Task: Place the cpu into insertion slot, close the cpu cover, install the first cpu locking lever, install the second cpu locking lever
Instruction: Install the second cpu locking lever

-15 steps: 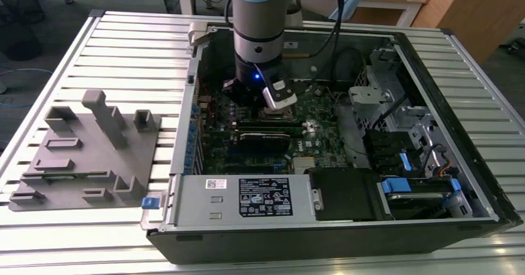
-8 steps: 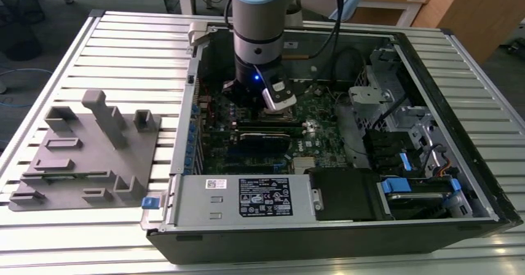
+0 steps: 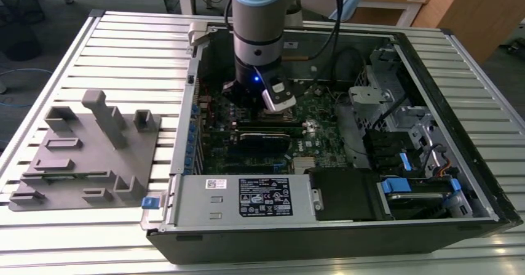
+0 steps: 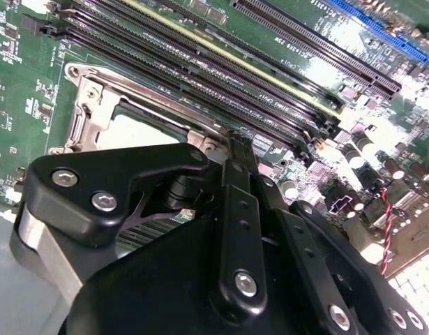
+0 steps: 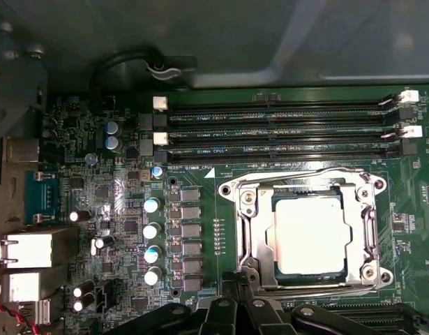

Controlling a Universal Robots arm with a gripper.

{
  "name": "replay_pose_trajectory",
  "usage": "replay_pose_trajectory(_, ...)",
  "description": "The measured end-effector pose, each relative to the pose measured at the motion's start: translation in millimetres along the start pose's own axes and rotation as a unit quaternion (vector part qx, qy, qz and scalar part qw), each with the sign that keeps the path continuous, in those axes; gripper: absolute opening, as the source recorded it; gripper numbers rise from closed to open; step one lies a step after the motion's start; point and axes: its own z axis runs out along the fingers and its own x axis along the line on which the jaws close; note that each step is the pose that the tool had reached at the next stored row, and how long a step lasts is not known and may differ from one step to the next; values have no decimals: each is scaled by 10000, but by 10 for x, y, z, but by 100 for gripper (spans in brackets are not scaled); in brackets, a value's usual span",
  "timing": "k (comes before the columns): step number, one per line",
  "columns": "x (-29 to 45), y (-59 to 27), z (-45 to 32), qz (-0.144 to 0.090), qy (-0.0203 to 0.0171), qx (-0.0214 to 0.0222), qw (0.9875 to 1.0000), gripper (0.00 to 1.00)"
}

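The cpu [image 5: 308, 234] lies flat in the insertion slot [image 5: 376, 183] on the green board, pale face up. The silvery cpu cover [image 5: 258, 234] lies down around it, and the chip shows through its window. A thin wire locking lever [image 5: 298, 172] runs flat along the slot's edge. My gripper [image 5: 238, 293] hangs just beside the slot, its fingers together with nothing between them. In the second wrist view the gripper [image 4: 236, 150] points at the slot's edge, next to the cpu [image 4: 134, 132] and cover [image 4: 88, 115]. In the exterior view the gripper [image 3: 277, 106] reaches down into the open computer case.
Long black memory slots [image 5: 277, 129] run beside the socket, and a row of capacitors [image 5: 151, 230] stands on its other side. The grey power-supply box [image 3: 242, 195] and drive cage [image 3: 410, 170] fill the case's near side. A grey fixture [image 3: 86, 152] sits on the slatted table.
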Motion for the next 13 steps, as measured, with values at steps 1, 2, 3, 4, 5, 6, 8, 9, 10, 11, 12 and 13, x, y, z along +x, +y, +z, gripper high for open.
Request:
replay_pose_trajectory(1, 0, -1, 2, 0, 1, 1, 10000, 11)
replay_pose_trajectory(2, 1, -1, 5, 0, 1, 2, 10000, 11)
replay_pose_trajectory(3, 1, -1, 7, 0, 2, 2, 10000, 11)
replay_pose_trajectory(4, 2, -2, 8, 0, 2, 3, 10000, 11)
replay_pose_trajectory(5, 2, -2, 10, 0, 2, 3, 10000, 11)
replay_pose_trajectory(6, 3, -2, 12, 1, 2, 3, 10000, 11)
replay_pose_trajectory(8, 4, -2, 17, 0, 2, 2, 10000, 11)
replay_pose_trajectory(9, 5, -2, 18, 0, 2, 2, 10000, 11)
replay_pose_trajectory(10, 6, -2, 19, 0, 2, 2, 10000, 11)
replay_pose_trajectory(11, 6, -3, 20, 0, 2, 2, 10000, 11)
replay_pose_trajectory(12, 6, -3, 23, 0, 2, 2, 10000, 11)
replay_pose_trajectory(13, 7, -3, 26, 0, 2, 2, 10000, 11)
